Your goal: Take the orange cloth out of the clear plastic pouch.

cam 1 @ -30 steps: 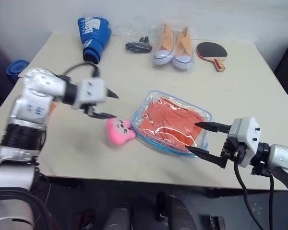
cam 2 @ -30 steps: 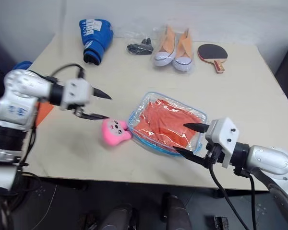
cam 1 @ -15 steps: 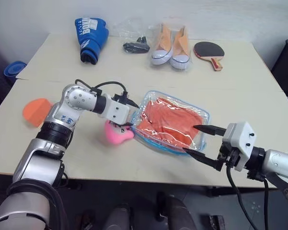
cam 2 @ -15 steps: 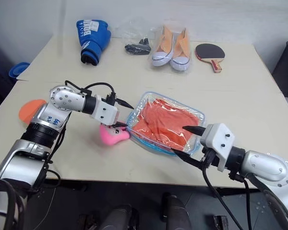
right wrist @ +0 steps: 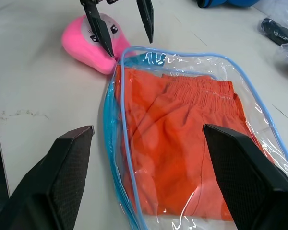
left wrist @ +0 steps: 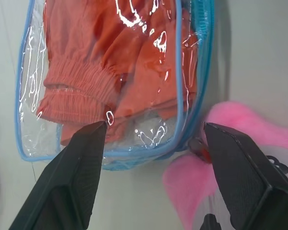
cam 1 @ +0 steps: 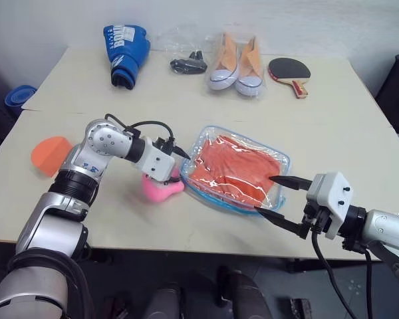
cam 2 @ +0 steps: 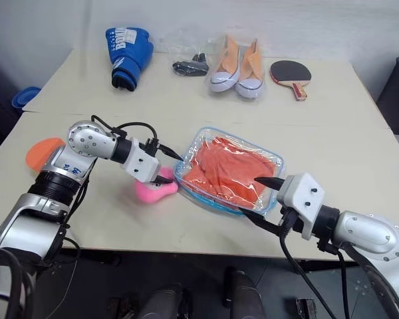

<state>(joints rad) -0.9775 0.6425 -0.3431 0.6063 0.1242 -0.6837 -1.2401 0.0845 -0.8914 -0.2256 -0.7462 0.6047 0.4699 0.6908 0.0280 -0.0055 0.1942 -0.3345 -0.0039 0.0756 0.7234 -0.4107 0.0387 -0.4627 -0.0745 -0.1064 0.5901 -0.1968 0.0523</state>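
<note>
**Opening the pouch: go for the zip end, not the plastic**

Beige table [cam 1: 86, 219] against a pale wall, with clutter along the far edge: blue glove [cam 1: 125, 50], sneakers [cam 1: 238, 65] in a crinkly bag, paddle [cam 1: 292, 72]. Well away from the action, so ignore.

Pouch [cam 1: 279, 161] lying flat mid-table, cloth [cam 1: 236, 169] fully inside, nothing poking out. Pink charm [cam 1: 161, 191] touching the pouch's end on the robot's left.

Left gripper [cam 1: 176, 163] at that same end, jaws spread wide, holding nothing, tips just above the blue edging and right over the charm. Right gripper [cam 1: 278, 195] at the near right corner of the pouch, also gaping wide and empty, one finger over the plastic and one just off its edge.

Looks like the pin-and-open stage. Tips for doing it well:

- Close the right on the corner's edging, not the slick clear face, to anchor the pouch
- Aim the left for the zip pull by the charm; can't tell from here whether the zip is done up
- Keep the plush out of the jaws, easy to grab by mistake
- Pull along the edging, low and slow, or the whole pouch probably slides
</note>
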